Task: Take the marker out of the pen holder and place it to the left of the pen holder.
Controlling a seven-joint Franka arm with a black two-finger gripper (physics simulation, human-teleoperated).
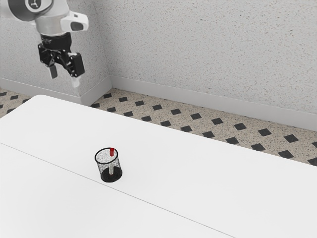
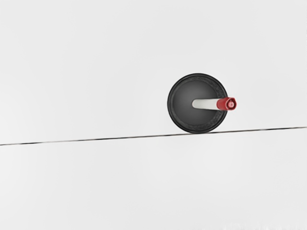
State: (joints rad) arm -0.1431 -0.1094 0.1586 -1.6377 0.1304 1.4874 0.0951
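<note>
The claw (image 1: 64,77), wide and empty, stands high and well apart from the pen holder (image 2: 174,103), inside which the marker (image 2: 206,103) leans, long axis tilted, red cap (image 2: 230,104) at the rim.

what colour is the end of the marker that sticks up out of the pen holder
Red, clearest in the wrist view.

Metal mesh pen holder (image 1: 103,167)

The white table (image 1: 198,178) bears a black mesh pen holder (image 1: 105,168).
</note>
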